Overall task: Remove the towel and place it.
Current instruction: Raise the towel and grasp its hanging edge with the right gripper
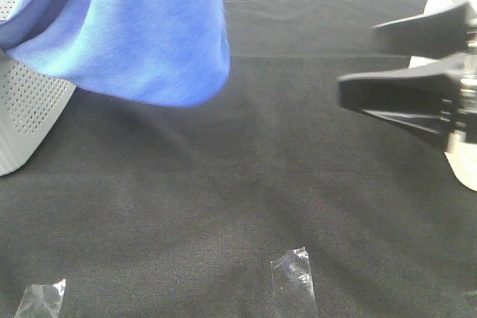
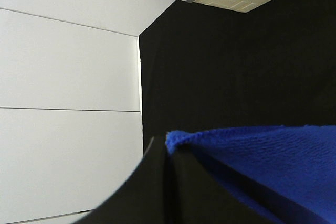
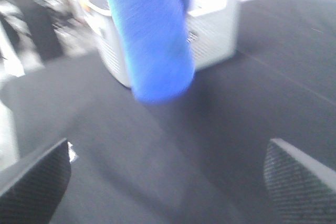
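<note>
From the high camera, the towel (image 1: 141, 27) runs off the frame at 12 and 10 o'clock, so where I grip it is out of sight there. It covers part of the basket (image 1: 30, 102), which the edge also cuts at 9 o'clock. My right fingers (image 1: 402, 98), at 3 o'clock, are smeared and clipped. The tape strip (image 1: 294, 281) at 6 o'clock is cut off. My left wrist view shows only the ends of my left fingers (image 2: 157, 182); how much cloth lies between them is hidden. The right wrist view is blurred, and the clutter (image 3: 37, 9) beyond the basket is unreadable.
</note>
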Controlling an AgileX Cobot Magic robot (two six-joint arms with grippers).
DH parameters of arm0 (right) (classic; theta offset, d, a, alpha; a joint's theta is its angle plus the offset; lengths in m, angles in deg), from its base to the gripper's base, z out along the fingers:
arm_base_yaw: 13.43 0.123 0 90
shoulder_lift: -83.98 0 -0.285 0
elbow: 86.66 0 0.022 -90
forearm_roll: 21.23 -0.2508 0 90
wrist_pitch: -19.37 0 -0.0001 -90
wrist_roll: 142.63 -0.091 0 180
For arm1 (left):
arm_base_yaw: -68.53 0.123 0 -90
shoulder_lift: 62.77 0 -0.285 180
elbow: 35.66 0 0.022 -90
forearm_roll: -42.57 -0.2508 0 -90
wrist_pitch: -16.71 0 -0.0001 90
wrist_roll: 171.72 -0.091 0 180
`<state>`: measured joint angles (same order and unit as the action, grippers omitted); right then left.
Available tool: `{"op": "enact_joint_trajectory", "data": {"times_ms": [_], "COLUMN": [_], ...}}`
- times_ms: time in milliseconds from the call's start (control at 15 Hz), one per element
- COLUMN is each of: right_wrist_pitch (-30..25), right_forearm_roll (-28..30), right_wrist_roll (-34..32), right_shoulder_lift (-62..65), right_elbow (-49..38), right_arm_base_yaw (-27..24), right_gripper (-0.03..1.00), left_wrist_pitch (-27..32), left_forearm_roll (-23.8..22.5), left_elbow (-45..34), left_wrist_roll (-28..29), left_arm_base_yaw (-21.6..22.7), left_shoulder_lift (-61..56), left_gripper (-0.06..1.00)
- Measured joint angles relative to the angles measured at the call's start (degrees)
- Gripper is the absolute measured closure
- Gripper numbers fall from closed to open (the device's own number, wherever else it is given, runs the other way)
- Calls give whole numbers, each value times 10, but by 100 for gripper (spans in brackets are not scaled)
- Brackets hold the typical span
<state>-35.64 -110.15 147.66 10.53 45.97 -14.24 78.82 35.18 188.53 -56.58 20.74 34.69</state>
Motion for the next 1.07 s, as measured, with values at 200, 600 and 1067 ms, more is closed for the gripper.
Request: {"op": "enact_joint_trajectory", "data": {"times_ms": [200,600,1067], "right_wrist_pitch": [-68,-45,-31], "right_forearm_roll": [-92,-97,-83], "right_wrist_roll": [89,99,103], "right_shoulder_lift": [-141,-299,-334], "right_elbow": [23,162,207], "right_arm_base_yaw": [36,171,174], "right_gripper": [4,5,5], "left_wrist_pitch": [0,-2,-9], "left_forearm_roll": [12,20,20], "left_elbow": [0,0,0], "left_wrist_roll": [0,0,0], "left_arm_base_yaw": [0,0,0], "left_shoulder_lift": [13,28,28], "left_gripper": [94,94,94]}}
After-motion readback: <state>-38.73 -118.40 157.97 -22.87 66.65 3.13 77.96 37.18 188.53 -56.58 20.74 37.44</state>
